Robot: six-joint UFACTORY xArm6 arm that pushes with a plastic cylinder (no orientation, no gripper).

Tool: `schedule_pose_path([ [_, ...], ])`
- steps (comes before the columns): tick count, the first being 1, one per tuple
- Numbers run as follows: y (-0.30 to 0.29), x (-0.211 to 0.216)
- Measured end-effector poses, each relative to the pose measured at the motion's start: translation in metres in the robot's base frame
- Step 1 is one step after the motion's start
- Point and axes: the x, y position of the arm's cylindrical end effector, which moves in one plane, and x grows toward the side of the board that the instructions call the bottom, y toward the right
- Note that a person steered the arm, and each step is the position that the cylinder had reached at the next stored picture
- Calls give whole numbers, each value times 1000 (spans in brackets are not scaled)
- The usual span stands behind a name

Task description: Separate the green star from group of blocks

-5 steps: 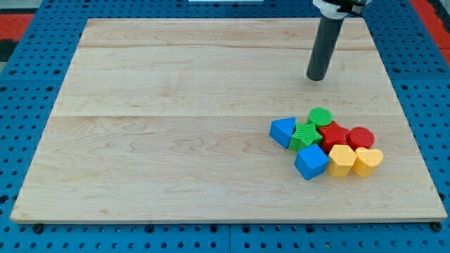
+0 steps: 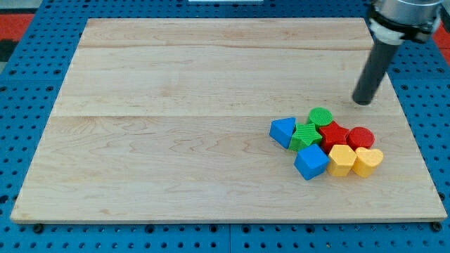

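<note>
The green star point(image 2: 305, 135) lies on the wooden board point(image 2: 176, 105) in a tight group at the view's lower right. It touches a blue triangular block point(image 2: 283, 131) on its left, a green round block point(image 2: 320, 117) above it, a red block point(image 2: 333, 133) on its right and a blue cube point(image 2: 311, 161) below it. My tip point(image 2: 363, 102) rests on the board above and to the right of the group, apart from every block, nearest the green round block and the red round block point(image 2: 361, 138).
A yellow block point(image 2: 342, 159) and a yellow heart-shaped block point(image 2: 368, 160) close the group's lower right. The board's right edge point(image 2: 411, 119) runs close by, with blue pegboard point(image 2: 432, 105) beyond it.
My tip has moved to the right and downward in the view, from above the group to its upper right. No block has moved.
</note>
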Motion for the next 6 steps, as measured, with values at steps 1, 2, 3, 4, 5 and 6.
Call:
schedule_pose_path([
  [1,1,44],
  [2,2,71],
  [3,-73,70],
  [4,-111,73],
  [5,-121,70],
  [6,-155,70],
])
